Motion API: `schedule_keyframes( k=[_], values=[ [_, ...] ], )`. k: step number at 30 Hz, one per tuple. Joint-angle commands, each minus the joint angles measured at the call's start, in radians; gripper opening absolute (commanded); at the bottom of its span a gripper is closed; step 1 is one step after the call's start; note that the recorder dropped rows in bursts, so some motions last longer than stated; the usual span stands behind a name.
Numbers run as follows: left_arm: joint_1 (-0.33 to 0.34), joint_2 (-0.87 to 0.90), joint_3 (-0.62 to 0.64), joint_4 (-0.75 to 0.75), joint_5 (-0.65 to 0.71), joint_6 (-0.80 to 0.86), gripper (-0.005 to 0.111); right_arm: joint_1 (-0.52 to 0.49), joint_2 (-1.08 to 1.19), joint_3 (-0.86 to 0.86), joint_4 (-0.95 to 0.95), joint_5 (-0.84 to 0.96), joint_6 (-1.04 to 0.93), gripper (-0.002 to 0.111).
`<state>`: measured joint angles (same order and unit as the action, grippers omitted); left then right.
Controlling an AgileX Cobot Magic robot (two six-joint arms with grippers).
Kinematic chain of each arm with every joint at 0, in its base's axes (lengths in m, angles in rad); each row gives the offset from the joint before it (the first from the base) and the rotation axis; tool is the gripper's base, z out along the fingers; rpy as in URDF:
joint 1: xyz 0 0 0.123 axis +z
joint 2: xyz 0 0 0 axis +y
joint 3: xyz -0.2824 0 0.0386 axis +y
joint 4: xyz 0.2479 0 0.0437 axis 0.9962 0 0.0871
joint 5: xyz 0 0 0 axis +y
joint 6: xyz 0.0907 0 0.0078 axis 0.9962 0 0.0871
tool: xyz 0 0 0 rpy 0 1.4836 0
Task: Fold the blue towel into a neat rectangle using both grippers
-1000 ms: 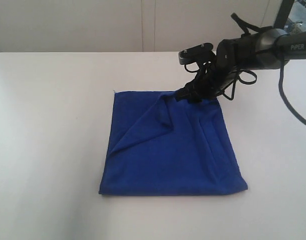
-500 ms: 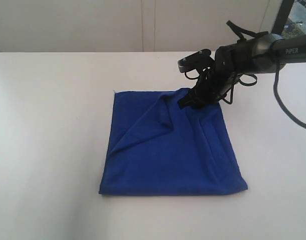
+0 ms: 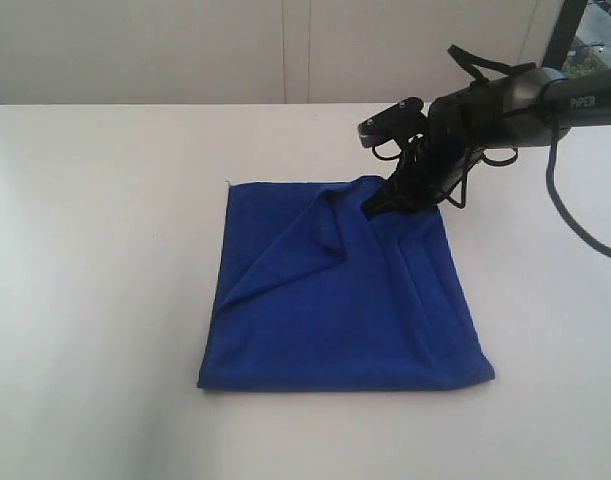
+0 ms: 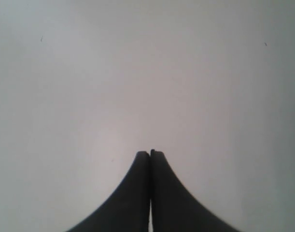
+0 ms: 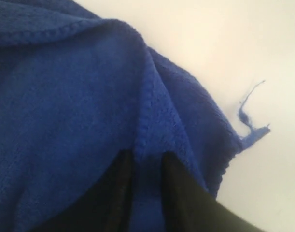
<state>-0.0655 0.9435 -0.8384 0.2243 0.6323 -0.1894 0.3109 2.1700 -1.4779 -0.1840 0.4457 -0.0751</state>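
Left gripper (image 4: 150, 153): jaws pressed together, empty, only bare table (image 4: 137, 58) below it, no change. Right gripper (image 3: 383, 203): was wide over the far hem, has now narrowed and is closing around a raised ridge of the blue towel (image 3: 335, 310), beside the corner with the loose thread (image 5: 251, 121). Grasp not made yet; once it is, the fold can start, one-armed for now. Towel lies flat, spreading from that gripper toward the near side. Roughly square, no clear long axis. One diagonal crease starts just beside the fingers.
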Motion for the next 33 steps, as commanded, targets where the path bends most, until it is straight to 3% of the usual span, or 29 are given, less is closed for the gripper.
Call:
schedule_keyframes(
  k=[1, 7, 18, 22, 27, 33],
  values=[
    [0.000, -0.008, 0.000, -0.002, 0.012, -0.005, 0.000, -0.002, -0.004, -0.002, -0.012, 0.000, 0.004, 0.011],
    [0.000, -0.008, 0.000, -0.002, 0.012, -0.005, 0.000, -0.002, -0.012, -0.002, -0.018, 0.000, 0.004, 0.000],
    [0.000, -0.008, 0.000, -0.002, 0.012, -0.005, 0.000, -0.015, -0.074, -0.003, 0.002, 0.039, 0.034, 0.000],
    [0.000, -0.008, 0.000, -0.002, 0.012, -0.005, 0.000, -0.081, -0.074, -0.003, 0.126, 0.070, 0.032, 0.000],
    [0.000, -0.008, 0.000, -0.002, 0.012, -0.005, 0.000, -0.160, -0.074, -0.003, 0.444, 0.091, -0.115, 0.000],
    [0.000, -0.008, 0.000, -0.002, -0.036, -0.005, 0.000, -0.163, -0.074, -0.003, 0.462, 0.104, -0.153, 0.000]
  ],
)
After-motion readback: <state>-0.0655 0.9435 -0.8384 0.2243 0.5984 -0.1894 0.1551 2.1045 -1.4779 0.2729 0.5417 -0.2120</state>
